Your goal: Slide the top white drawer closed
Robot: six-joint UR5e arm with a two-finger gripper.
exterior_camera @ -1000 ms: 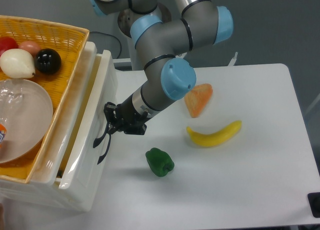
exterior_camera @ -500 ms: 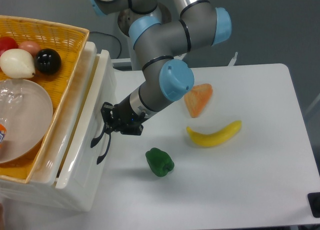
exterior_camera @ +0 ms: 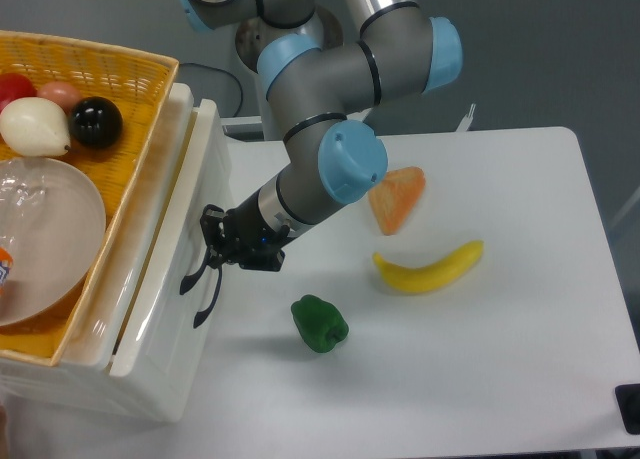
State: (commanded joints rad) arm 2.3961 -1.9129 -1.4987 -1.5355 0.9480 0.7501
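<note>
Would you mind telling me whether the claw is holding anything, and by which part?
The claw sits at the black handle of the top white drawer; whether it grips it cannot be told.

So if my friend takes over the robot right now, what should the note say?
Tool: pressed against the black handle of the top drawer; whether it is open or shut cannot be told.
Drawer: its front is pushed most of the way in, with a narrow gap left along its top.
Done: most of the slide.
Left: push the last bit until the front sits flush, then back the tool away. The pepper sits near on the table.
</note>
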